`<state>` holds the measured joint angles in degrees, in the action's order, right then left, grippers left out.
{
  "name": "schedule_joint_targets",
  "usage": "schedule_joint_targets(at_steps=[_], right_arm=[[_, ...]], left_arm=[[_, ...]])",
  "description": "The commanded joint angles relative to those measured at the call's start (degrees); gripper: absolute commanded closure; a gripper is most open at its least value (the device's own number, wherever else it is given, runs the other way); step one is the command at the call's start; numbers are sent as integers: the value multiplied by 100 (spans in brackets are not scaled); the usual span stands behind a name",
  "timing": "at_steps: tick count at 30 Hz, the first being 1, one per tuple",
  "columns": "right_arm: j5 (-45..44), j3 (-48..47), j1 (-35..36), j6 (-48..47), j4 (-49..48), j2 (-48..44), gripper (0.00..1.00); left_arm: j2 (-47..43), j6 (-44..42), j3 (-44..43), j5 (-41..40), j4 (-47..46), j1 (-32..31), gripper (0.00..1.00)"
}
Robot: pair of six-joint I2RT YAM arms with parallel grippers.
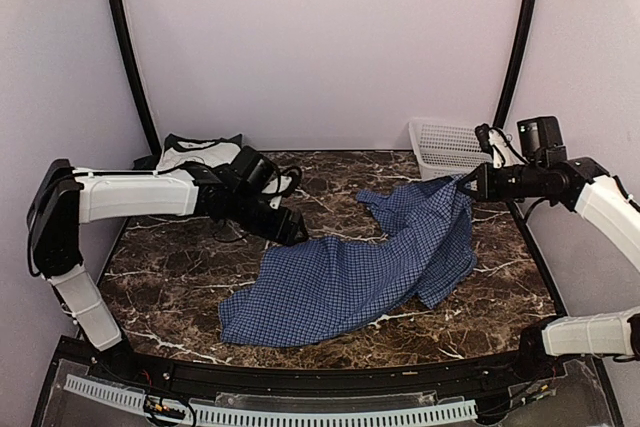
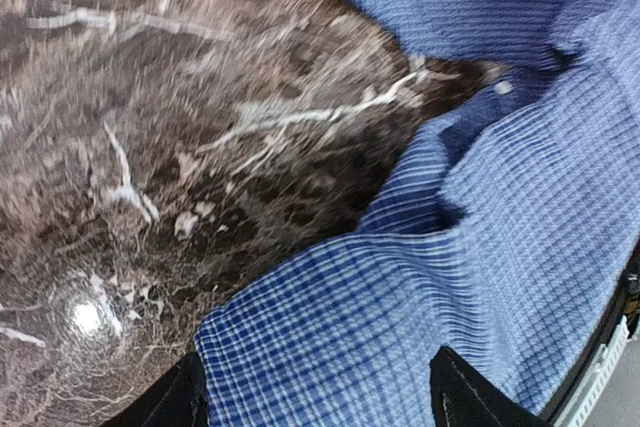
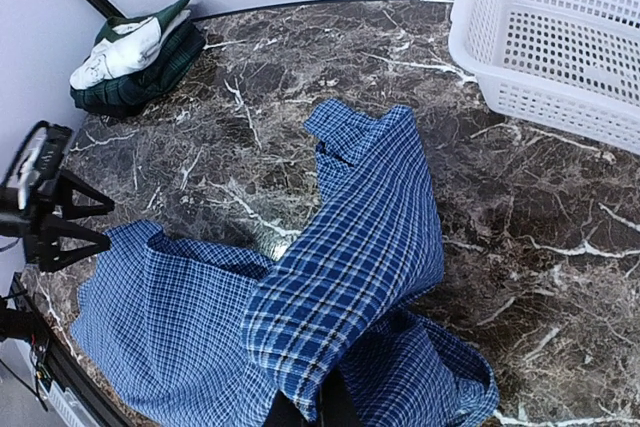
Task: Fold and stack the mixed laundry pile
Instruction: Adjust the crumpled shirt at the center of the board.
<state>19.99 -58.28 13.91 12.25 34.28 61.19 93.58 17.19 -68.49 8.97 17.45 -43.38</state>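
Dark marble table (image 1: 170, 287) under lilac walls, and the blue-and-white checked shirt (image 1: 350, 277) sprawls across its middle. Right gripper (image 1: 466, 185) is clamped on the shirt's far corner, holding it raised beside the white lattice basket (image 1: 445, 147). Left gripper (image 1: 295, 232) hangs with fingers spread, gripping nothing, at the shirt's left edge. Folded white-and-green garments (image 1: 200, 152) sit stacked in the far-left corner.

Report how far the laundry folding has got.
Done: a folded stack sits at the back left corner. In hand: the right gripper is shut on the shirt, lifting one edge; the left gripper is open above it. Left: the shirt lies unfolded, unstacked.
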Motion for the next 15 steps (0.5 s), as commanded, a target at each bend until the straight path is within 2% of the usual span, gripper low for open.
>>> schedule_joint_targets(at_steps=[1,6,8,10,12,13,14,15], right_arm=[[38,217,-14,215,-117,-105,100],[158,474,-12,278,-202,-84,100],[172,567,-11,303,-258,-89,100],[164,581,-13,313,-293,-79,100],[137,566,-12,290,-292,-46,100],[129,557,-11,275,-271,-17,100],[121,547,-11,263,-262,5,100],[130,548,-18,253,-265,20,100]], left_arm=[[435,507,-189,-225,862,218,23],[725,888,151,178,762,347,18],[864,933,143,434,699,380,20],[776,984,281,705,397,409,27],[534,1010,453,999,-78,435,39],[444,993,483,1082,-276,457,54],[284,977,518,1050,-314,478,62],[196,961,519,910,-296,501,79]])
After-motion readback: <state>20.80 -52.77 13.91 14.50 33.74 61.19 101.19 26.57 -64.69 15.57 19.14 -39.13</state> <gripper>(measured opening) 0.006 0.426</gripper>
